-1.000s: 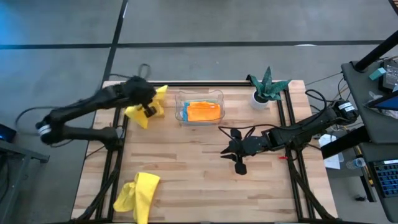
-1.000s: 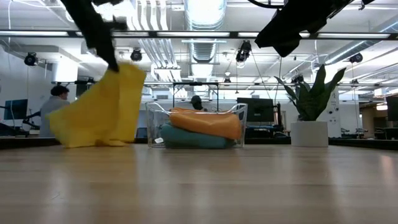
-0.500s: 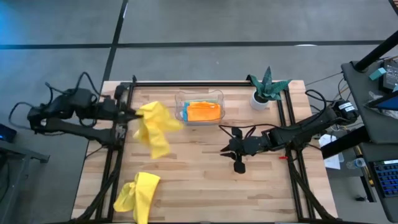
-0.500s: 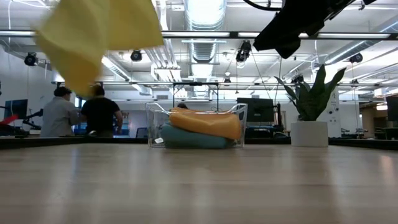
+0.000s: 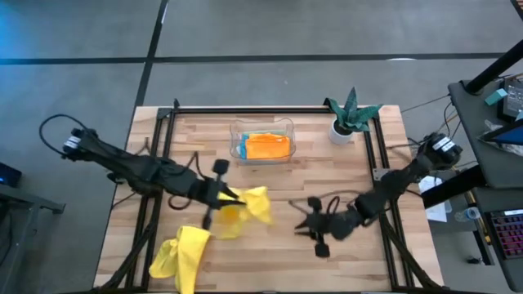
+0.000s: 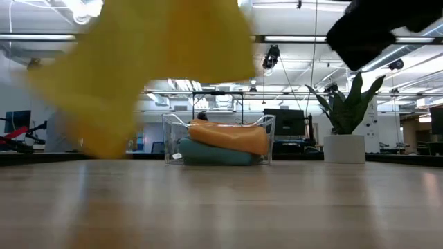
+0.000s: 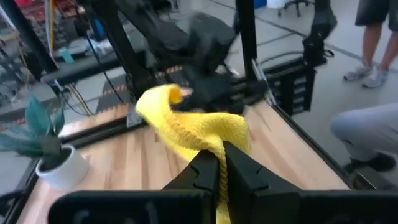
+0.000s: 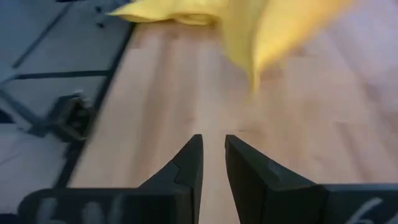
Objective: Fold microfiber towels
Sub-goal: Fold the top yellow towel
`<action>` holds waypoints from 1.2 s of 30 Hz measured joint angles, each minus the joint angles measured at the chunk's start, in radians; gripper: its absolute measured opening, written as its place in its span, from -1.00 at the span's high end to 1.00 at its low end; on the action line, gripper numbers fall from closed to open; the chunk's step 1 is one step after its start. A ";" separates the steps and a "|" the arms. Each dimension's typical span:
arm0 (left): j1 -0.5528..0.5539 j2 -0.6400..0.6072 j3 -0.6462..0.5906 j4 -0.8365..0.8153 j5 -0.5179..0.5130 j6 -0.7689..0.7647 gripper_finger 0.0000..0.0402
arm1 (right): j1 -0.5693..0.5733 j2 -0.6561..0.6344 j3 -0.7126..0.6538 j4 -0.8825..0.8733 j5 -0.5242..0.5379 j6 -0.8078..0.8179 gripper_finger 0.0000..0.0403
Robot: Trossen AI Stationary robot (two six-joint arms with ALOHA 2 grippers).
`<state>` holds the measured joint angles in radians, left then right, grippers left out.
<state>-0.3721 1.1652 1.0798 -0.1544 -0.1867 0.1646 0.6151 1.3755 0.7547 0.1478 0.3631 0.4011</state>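
1. The counter (image 5: 270,245) is a pale wood-plank top on a black frame, set on a grey floor. The low view looks across it into an open workshop with ceiling ducts and strip lights.
2. Toward twelve o'clock on the counter stands a clear plastic tray (image 5: 261,141) holding a folded orange towel (image 5: 267,146) on top of a turquoise towel (image 6: 208,153).
3. At about one o'clock, near the far-right corner, sits a small green plant in a white pot (image 5: 350,116).
4. The left tool (image 5: 219,196) reaches in from nine o'clock to just left of centre. Its fingers (image 7: 239,168) are pinched together on a yellow towel (image 5: 248,210), which hangs bunched and lifted above the wood.
5. A second yellow towel (image 5: 181,255) lies crumpled near the seven o'clock corner, touching nothing else.
6. The right tool (image 5: 315,231) comes in from three o'clock and hovers right of centre – its fingers (image 8: 189,163) stand a narrow gap apart and hold nothing.
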 joint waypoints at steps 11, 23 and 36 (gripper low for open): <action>0.004 0.284 0.003 0.152 -0.040 -0.021 1.00 | 0.111 0.267 0.043 0.125 0.147 0.016 0.70; 0.008 0.366 0.006 0.173 -0.034 -0.028 1.00 | 0.111 0.492 0.255 0.097 0.172 -0.087 0.70; -0.010 0.361 0.002 0.174 -0.027 -0.049 1.00 | 0.113 0.605 0.508 -0.287 0.160 -0.028 0.70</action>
<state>-0.3823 1.5265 1.0813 0.0195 -0.2142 0.1155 0.7284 1.9804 1.2629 -0.1394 0.5236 0.3734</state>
